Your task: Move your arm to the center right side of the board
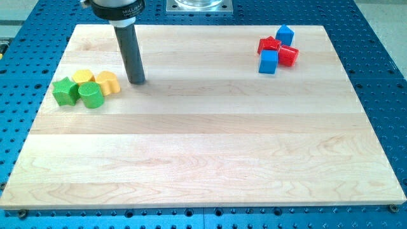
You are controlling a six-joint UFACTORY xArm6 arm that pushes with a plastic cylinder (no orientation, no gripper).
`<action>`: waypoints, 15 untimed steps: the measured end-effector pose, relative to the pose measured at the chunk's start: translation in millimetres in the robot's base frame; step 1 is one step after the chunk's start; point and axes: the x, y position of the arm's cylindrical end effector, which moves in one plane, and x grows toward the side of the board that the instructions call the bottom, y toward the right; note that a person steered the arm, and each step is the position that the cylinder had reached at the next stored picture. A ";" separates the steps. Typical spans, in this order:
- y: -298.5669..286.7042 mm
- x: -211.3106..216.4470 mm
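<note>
My tip [137,81] rests on the wooden board [203,140] in its upper left part, below the dark rod that comes down from the view's top. Just left of the tip lies a cluster: a yellow block [109,82] nearest the tip, another yellow block [83,77], a green cylinder [91,94] and a green star-shaped block [65,91]. At the upper right lies a second cluster: a blue cube [285,34], a red star-shaped block [269,44], a red cylinder [289,55] and a blue triangular block.
The board lies on a blue perforated table [381,76]. A metal mount [198,6] sits at the view's top centre.
</note>
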 end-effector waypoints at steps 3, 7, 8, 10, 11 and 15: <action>-0.2 1.6; 255.1 61.9; 284.2 61.9; 319.4 12.9; 324.9 11.4; 344.7 10.7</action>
